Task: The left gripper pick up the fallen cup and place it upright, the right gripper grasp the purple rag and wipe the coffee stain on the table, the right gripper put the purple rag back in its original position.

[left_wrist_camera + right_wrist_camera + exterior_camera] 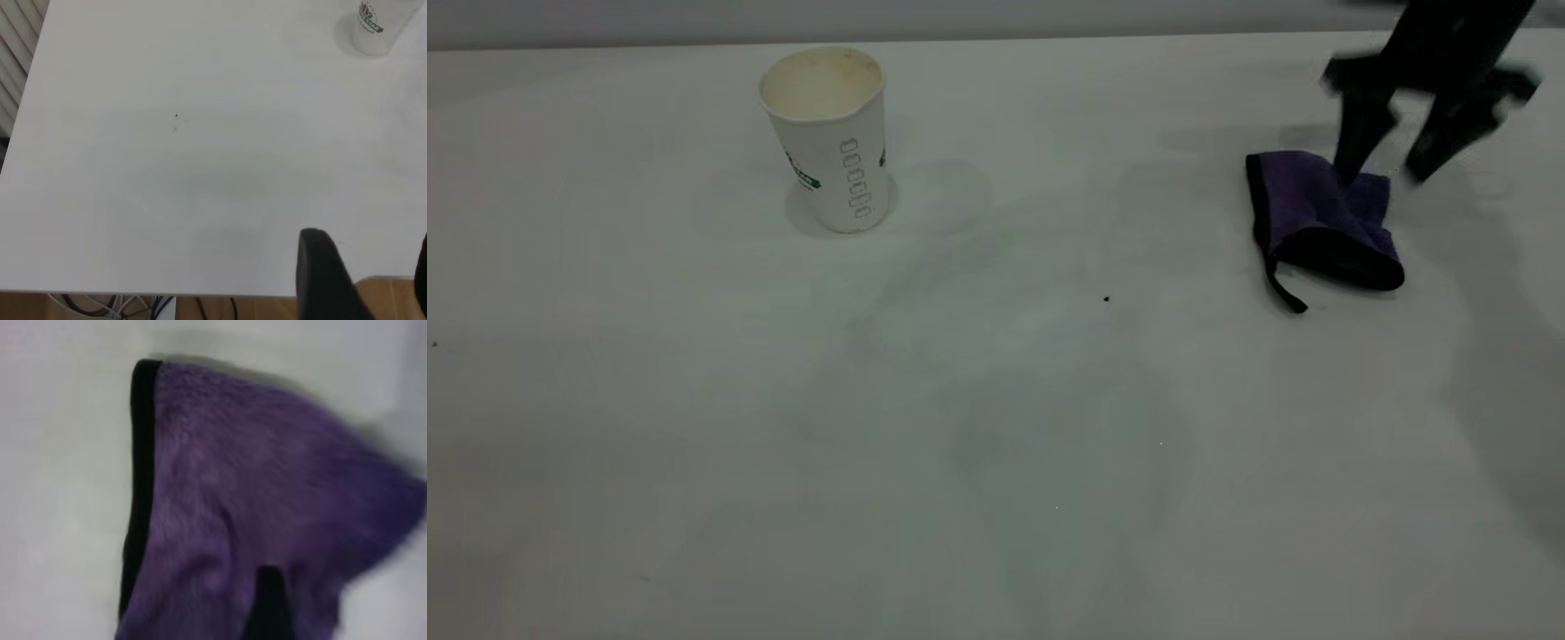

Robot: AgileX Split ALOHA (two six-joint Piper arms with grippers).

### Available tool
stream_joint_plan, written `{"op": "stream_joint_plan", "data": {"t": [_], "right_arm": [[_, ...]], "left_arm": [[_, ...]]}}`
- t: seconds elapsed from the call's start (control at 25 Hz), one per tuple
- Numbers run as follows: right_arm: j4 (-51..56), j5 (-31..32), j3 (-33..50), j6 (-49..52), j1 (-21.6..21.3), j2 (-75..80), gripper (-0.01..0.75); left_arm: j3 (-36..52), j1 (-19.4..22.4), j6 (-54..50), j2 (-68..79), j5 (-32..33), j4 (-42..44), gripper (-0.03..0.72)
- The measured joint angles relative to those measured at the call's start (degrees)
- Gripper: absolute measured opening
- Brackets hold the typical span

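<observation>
The cup (831,133) stands upright on the table (996,462) at the back left, and also shows in the left wrist view (375,27). The purple rag (1307,209) lies crumpled at the right. My right gripper (1392,171) is open just over the rag's far edge. One finger is above the cloth and the other is beside it over bare table. In the right wrist view the rag (253,473) fills the picture, with one fingertip (269,593) over it. My left gripper (370,280) is open and empty, far from the cup at the table's edge. No coffee stain shows.
A tiny black speck (1106,299) lies mid-table between cup and rag. Faint grey smudges mark the white surface. In the left wrist view the table edge has cables (120,307) and wooden floor below it.
</observation>
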Motion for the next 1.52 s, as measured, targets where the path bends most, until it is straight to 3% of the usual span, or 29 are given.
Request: {"op": "stream_joint_plan", "data": {"t": [0.28,0.52,0.76,1.52], "right_arm": [[-1.0,14.9,0.0,0.7,0.1,-19.5,0.729],[-1.9,17.2,4.7,1.7,1.6,-37.7,0.729],[-3.0,18.1,19.6,2.2,4.6,-55.8,0.729],[-4.9,18.2,65.1,4.4,4.7,-104.5,0.700]], "left_arm": [[0.0,0.0,0.0,0.0,0.0,0.0,0.399],[0.0,0.0,0.0,0.0,0.0,0.0,0.399],[0.0,0.0,0.0,0.0,0.0,0.0,0.399],[0.0,0.0,0.0,0.0,0.0,0.0,0.399]]}}
